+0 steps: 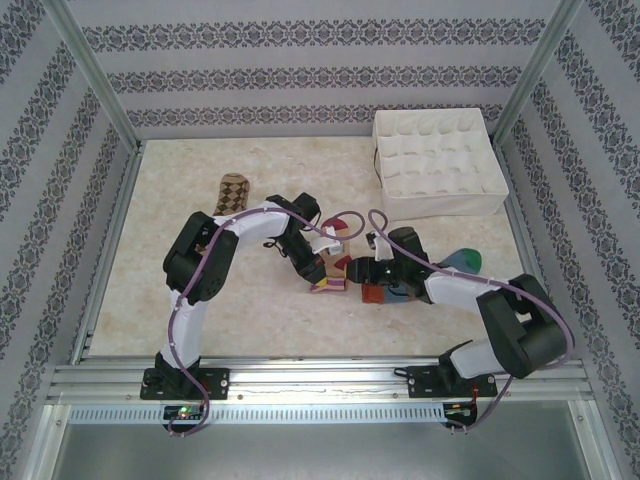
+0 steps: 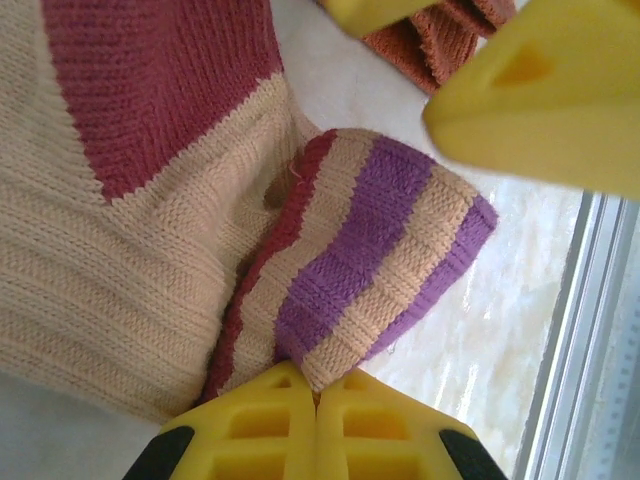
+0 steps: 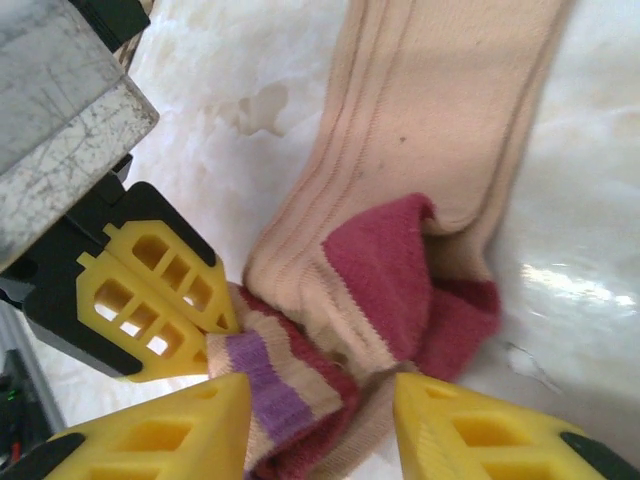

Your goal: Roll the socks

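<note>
The peach sock (image 1: pixel 328 279) with a dark red heel (image 3: pixel 385 270) lies bunched at the middle of the table. Its cuff (image 2: pixel 380 250) is striped purple and tan. My left gripper (image 2: pixel 318 392) is shut on the edge of that cuff, and it also appears from above (image 1: pixel 320 267). My right gripper (image 3: pixel 320 405) stands open, its fingers (image 3: pixel 455 425) on either side of the bunched heel and cuff, facing the left one (image 1: pixel 354 268). The brown argyle sock (image 1: pixel 231 192) lies flat at the back left. A teal-striped sock (image 1: pixel 463 259) sits behind the right arm.
A white divided fabric box (image 1: pixel 440 206) stands at the back right. A rust-orange piece of fabric (image 1: pixel 372 293) lies just under the right gripper. Patterned walls and a metal frame (image 1: pixel 300 372) enclose the table.
</note>
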{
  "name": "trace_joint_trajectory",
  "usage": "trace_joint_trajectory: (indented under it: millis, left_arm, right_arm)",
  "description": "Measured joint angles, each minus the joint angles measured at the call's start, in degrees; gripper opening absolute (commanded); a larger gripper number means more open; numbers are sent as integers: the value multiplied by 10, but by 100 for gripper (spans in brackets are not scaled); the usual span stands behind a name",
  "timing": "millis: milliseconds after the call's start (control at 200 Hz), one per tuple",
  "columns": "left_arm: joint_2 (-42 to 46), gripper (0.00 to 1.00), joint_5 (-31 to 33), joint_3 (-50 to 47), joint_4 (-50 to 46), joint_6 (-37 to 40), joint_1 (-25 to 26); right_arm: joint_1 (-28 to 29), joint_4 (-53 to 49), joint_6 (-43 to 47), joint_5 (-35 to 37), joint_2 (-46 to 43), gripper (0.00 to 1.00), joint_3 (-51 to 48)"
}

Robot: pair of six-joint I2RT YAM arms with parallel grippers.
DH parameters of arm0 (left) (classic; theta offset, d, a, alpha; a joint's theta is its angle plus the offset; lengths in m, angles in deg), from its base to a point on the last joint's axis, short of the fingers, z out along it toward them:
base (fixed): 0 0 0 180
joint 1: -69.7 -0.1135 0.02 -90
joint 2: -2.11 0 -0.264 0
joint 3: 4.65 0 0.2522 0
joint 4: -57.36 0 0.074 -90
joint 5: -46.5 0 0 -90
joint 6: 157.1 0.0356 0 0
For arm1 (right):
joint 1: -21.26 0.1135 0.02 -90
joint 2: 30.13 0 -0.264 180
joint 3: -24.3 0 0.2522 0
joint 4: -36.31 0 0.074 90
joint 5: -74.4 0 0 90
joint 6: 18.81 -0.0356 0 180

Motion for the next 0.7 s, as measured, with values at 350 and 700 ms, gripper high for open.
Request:
trace_joint_trajectory:
  millis: [350,700]
  left_arm:
    - [-11,0,-10,13,-12,-10,-8]
    - [-14,2,-14,15,-14,-27,-12]
  right_arm:
    - [50,-3,37,22,-24,55,10]
    - [91,-13,54,44,57,37,48]
